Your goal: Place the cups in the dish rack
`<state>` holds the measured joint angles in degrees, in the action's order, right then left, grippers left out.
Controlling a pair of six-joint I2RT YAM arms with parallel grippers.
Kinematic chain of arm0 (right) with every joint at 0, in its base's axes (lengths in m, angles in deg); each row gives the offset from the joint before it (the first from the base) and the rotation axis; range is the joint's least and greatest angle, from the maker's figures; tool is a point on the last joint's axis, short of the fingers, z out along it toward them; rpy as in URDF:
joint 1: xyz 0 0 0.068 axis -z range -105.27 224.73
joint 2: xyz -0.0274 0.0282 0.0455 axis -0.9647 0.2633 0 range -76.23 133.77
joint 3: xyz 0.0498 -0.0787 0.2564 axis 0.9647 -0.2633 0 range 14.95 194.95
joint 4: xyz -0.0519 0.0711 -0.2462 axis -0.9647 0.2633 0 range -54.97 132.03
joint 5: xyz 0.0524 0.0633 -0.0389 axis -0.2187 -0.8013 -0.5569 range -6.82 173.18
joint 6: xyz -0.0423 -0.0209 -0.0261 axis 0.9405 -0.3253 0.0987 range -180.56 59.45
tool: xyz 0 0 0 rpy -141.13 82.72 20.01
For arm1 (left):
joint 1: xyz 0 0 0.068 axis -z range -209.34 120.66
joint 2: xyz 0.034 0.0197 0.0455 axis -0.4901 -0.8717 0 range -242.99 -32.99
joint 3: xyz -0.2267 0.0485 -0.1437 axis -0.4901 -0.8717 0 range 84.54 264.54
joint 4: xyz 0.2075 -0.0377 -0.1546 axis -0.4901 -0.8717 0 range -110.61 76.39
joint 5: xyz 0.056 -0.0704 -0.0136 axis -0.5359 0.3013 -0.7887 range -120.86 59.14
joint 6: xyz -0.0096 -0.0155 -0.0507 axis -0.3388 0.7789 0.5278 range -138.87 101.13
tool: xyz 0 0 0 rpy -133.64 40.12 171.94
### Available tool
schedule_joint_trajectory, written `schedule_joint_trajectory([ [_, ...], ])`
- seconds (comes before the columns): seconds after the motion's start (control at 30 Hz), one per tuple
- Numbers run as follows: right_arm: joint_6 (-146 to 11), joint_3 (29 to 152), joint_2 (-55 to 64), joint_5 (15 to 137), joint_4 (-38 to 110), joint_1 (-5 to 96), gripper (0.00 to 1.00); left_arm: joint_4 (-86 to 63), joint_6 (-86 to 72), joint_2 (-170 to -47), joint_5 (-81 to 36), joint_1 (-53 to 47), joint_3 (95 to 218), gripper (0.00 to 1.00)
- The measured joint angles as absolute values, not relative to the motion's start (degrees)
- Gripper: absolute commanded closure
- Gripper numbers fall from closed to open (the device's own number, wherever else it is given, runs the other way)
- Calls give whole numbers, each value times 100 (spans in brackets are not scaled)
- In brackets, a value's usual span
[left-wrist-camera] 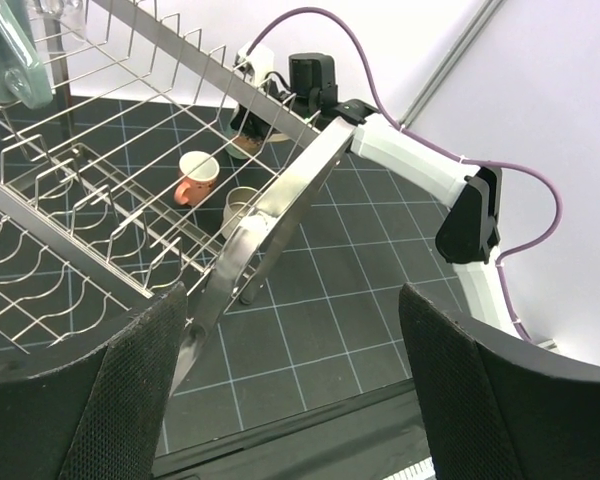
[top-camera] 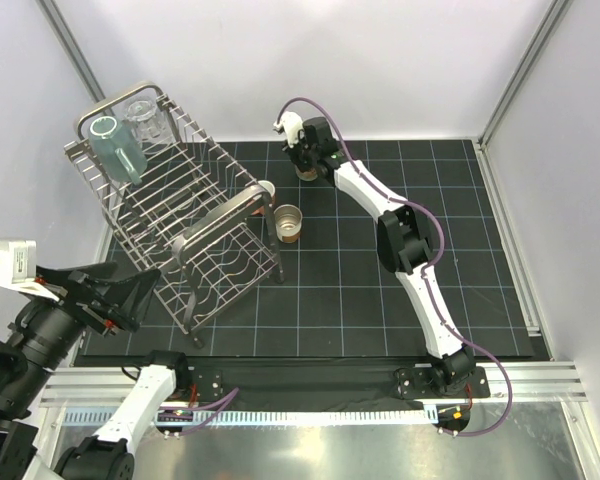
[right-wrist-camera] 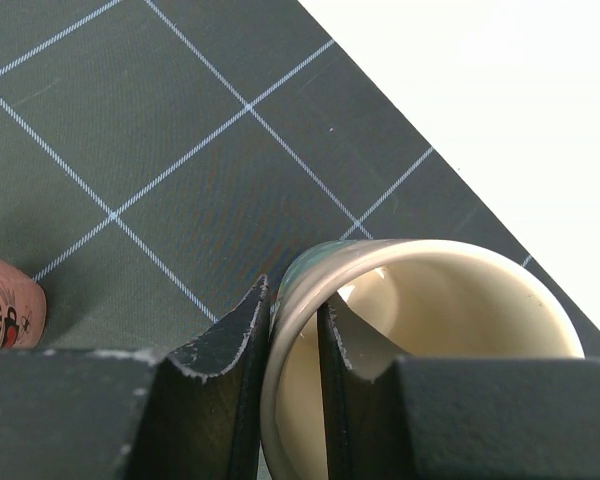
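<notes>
The silver wire dish rack (top-camera: 185, 215) stands on the left of the mat. A grey-teal tumbler (top-camera: 115, 148) and a clear glass (top-camera: 146, 120) lie in its far end. A salmon-pink mug (top-camera: 266, 190) sits beside the rack's right side, and a cream cup with a red-brown base (top-camera: 290, 222) stands just in front of it. At the mat's far edge my right gripper (right-wrist-camera: 293, 297) is shut on the rim of a small cup (right-wrist-camera: 430, 290), cream inside and green-grey outside; one finger is inside, one outside. My left gripper (left-wrist-camera: 292, 300) hangs open and empty at the rack's near corner.
A black mat with a white grid (top-camera: 380, 300) covers the table. White walls and aluminium posts (top-camera: 515, 75) close in the back and sides. The rack's thick loop handle (left-wrist-camera: 280, 200) rises just ahead of my left fingers. A metal rail (top-camera: 310, 385) runs along the near edge.
</notes>
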<state>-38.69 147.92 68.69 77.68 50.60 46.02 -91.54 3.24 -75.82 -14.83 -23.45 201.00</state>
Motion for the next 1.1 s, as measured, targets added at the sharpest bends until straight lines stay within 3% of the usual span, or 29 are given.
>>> schedule_joint_trajectory([
  [0.4,-4876,14825,6793,8284,5093,4648,96,-9154,694,-7641,-1214,-2330,20124,25],
  [0.43,-4999,14825,6771,8308,5136,4655,96,-9154,750,-7671,-1159,-2330,20140,28],
  [0.47,-5215,14825,6723,8334,5211,4701,96,-9154,816,-7735,-1074,-2330,20157,42],
  [0.5,-5335,14825,6692,8345,5274,4723,96,-9154,827,-7752,-1054,-2330,20159,42],
  [0.57,-5713,14827,6580,8419,5445,4777,96,-9156,930,-7873,-888,-2326,20196,57],
  [0.6,-5917,14823,6513,8470,5508,4803,96,-9159,969,-7945,-809,-2324,20220,59],
  [1.1,-8815,13526,4543,8494,5674,5448,96,-9040,1120,-8627,246,-2308,20328,61],
])
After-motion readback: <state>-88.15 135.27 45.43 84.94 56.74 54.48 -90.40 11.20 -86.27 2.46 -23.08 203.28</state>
